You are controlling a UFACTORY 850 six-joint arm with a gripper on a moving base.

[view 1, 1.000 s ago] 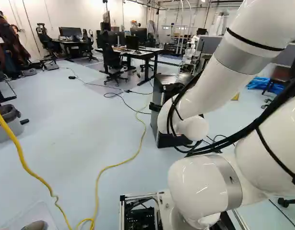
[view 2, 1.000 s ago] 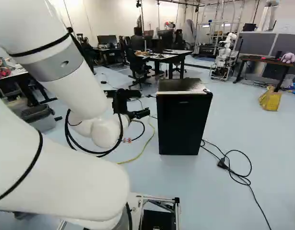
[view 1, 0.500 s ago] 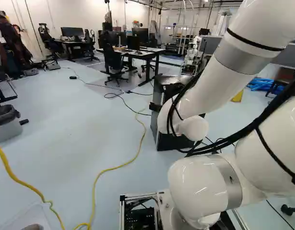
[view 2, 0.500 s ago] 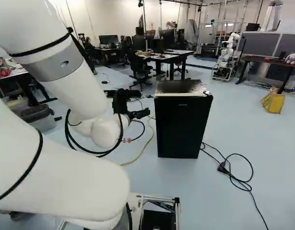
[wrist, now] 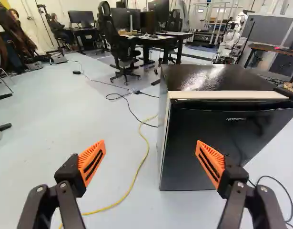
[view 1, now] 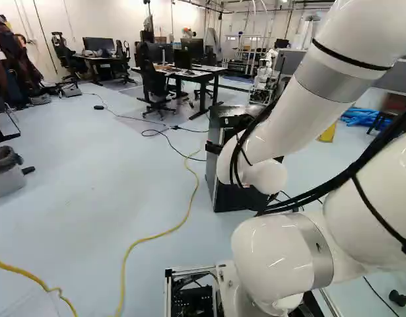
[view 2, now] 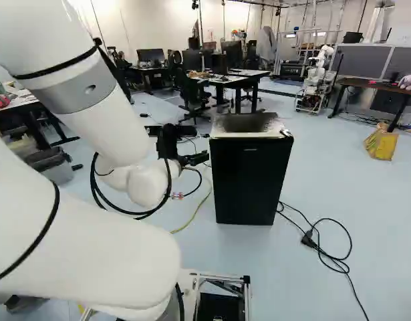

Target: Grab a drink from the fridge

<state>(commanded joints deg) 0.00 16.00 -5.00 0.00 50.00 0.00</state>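
The gripper stands wide open and empty, its ribbed orange pads well apart. Ahead, beyond one finger, is the fridge: boxy, black, glossy on top, its door shut. A yellow cable curves over smooth floor ahead of the gap between the fingers; farther ahead stand a chair and desks.

We see the closed fridge at the middle right, our gripper left of it. On the floor to its right we see a looped cable, and farther back a yellow bag and another robot.
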